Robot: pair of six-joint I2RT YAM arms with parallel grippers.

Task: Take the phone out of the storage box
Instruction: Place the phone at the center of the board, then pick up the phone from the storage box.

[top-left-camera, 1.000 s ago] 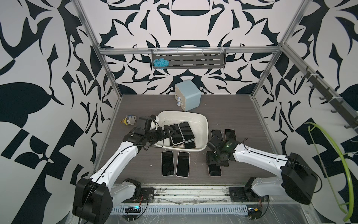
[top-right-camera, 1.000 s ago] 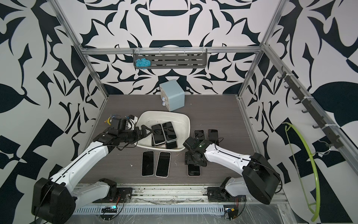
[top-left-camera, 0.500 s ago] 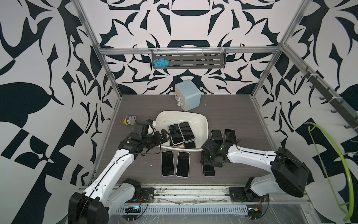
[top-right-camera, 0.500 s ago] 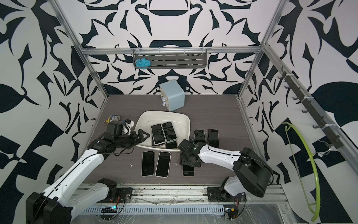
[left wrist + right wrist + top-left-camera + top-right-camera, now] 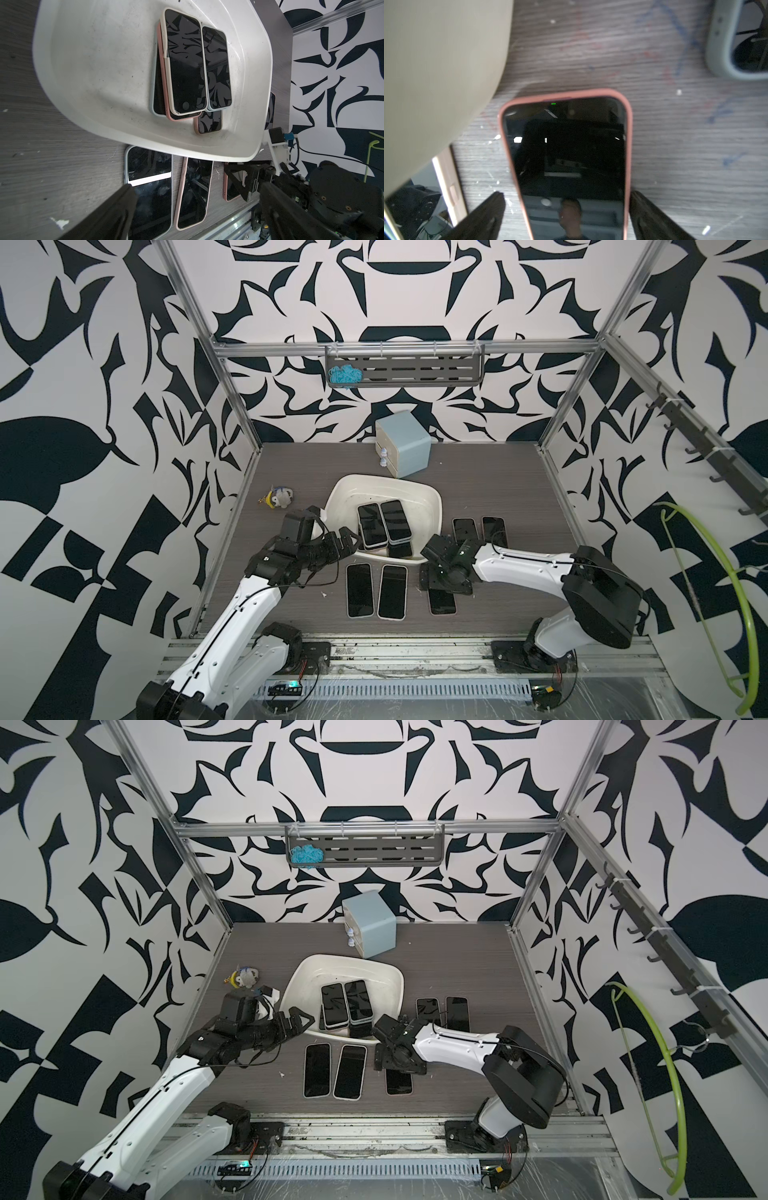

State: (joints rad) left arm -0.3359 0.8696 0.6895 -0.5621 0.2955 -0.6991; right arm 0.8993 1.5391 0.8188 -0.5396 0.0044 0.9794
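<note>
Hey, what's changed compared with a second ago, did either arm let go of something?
The right gripper moved the pink-cased phone slightly toward the robot's left, then opened; the phone lies released on the table between its jaws. The left gripper drew back a little toward the robot's base, open as before. The tub, with the phones in it, shifted slightly left; the other table phones stayed put.

pink phone (image 5: 442, 603): far end under right gripper (image 5: 445, 583) | storage box (image 5: 374, 489): lower phones (image 5: 401, 550) mostly covered
</note>
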